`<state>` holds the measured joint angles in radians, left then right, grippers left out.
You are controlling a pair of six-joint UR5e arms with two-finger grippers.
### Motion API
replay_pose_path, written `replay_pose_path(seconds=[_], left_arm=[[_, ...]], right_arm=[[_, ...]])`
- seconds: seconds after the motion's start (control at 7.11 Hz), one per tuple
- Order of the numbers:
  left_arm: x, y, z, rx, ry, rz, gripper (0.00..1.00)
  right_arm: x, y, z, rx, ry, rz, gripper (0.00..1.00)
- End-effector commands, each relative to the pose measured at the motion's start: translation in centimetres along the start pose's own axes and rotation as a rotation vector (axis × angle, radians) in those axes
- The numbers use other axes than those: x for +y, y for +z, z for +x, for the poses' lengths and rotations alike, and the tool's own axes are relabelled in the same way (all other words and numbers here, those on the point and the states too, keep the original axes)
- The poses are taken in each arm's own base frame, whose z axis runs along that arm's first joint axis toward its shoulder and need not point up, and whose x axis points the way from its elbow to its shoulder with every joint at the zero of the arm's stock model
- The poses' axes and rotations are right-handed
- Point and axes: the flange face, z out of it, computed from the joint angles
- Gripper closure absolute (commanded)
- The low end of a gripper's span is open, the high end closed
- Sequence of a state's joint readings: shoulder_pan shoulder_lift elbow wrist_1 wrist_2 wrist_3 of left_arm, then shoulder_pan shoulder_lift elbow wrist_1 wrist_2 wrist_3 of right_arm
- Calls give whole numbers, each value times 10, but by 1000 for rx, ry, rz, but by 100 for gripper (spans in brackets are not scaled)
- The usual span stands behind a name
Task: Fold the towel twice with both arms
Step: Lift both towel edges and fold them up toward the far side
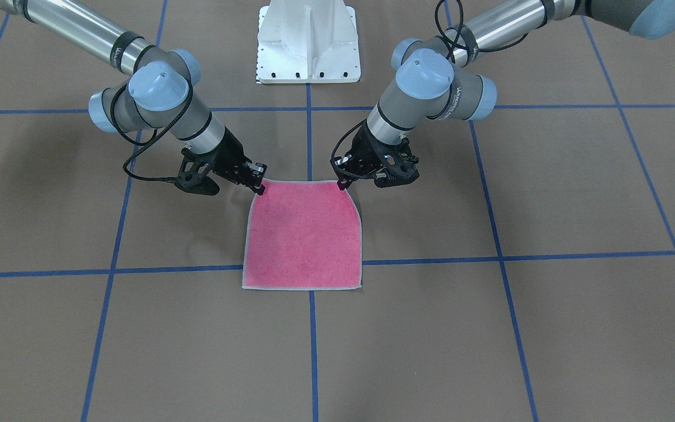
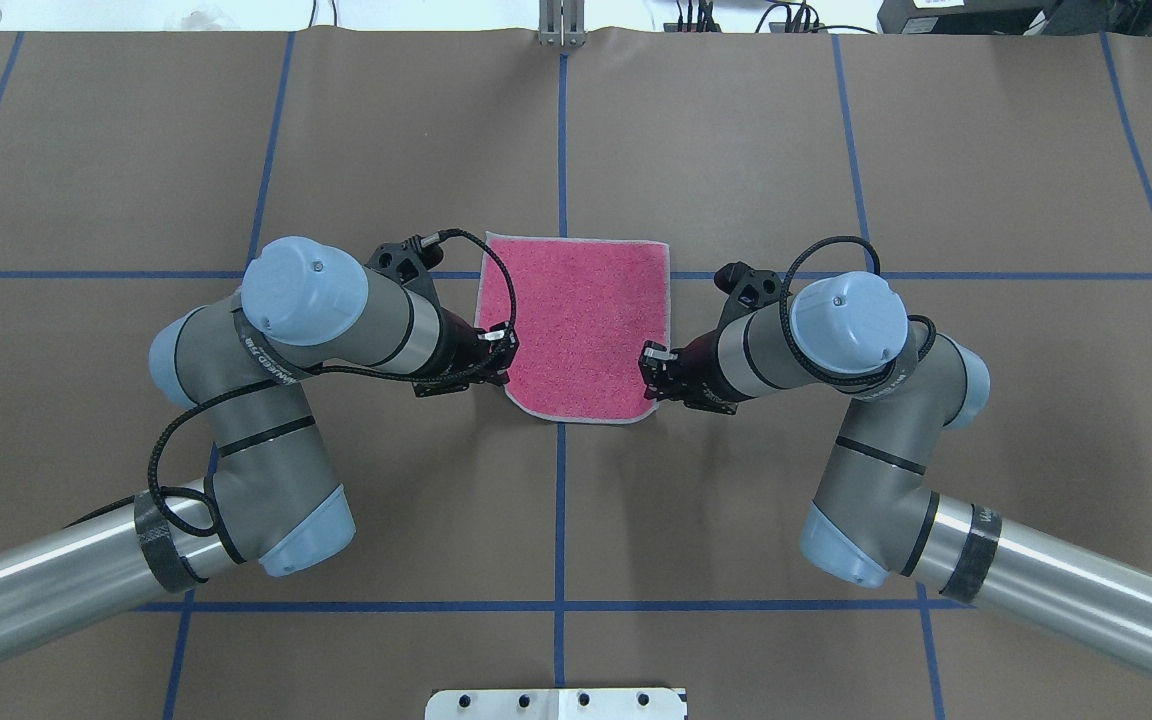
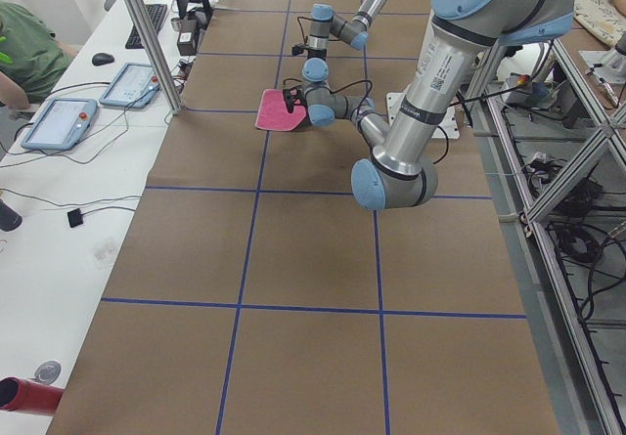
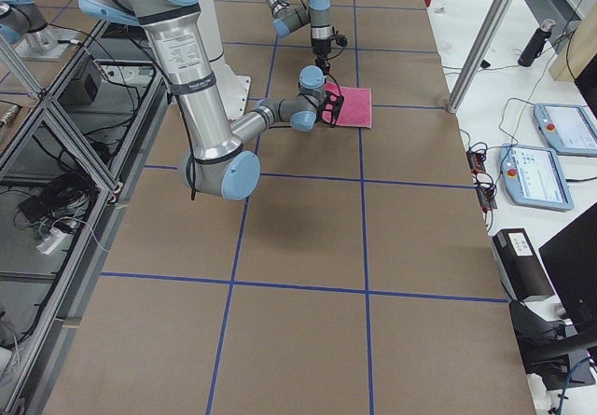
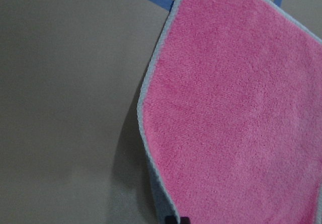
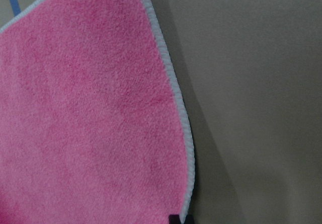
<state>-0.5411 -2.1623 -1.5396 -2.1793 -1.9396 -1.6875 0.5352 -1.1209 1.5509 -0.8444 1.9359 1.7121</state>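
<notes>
**A:** Where is the towel [image 1: 303, 234] sitting?

**B:** It is lying pink face up near the middle of the table [image 1: 490, 340], covering a crossing of the blue tape lines [image 1: 431, 259]. Its far edge is resting flat. The two corners nearest the robot are bending inward, and the shadow under the hem in both wrist views suggests they are riding just off the surface.

**A:** What is gripping them?

**B:** The left gripper [image 1: 343, 183] is pinching one near corner and the right gripper [image 1: 260, 186] the other. As far as I am seeing, each has its jaws clamped on the towel's border.

**A:** So the first fold is beginning?

**B:** I am reading it that way, since nothing is doubled over yet.

**A:** How should it go?

**B:** Both grippers should be rising evenly so the hem is not twisting. The held corners are sitting closer together than the far edge is wide, so I would be easing them apart to take out the slack. Then I would carry the near edge low over the far one without dragging the far edge. I would let go only when border is meeting border.
</notes>
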Motion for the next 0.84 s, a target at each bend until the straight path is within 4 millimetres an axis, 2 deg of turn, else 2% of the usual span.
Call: replay_pose_path(seconds=[0.0, 0.28, 0.56, 0.7], left_arm=[[0, -5, 4, 10, -8, -2, 100], [-1, -8, 5, 14, -8, 0, 100], [-30, -20, 6, 18, -23, 42, 100], [-48, -22, 15, 19, -34, 65, 100]], right_arm=[[1, -14, -9, -28, -6, -3, 100], [-12, -26, -12, -40, 3, 7, 100], [-37, -36, -11, -41, 25, 47, 100], [-43, -38, -10, -38, 34, 56, 100]])
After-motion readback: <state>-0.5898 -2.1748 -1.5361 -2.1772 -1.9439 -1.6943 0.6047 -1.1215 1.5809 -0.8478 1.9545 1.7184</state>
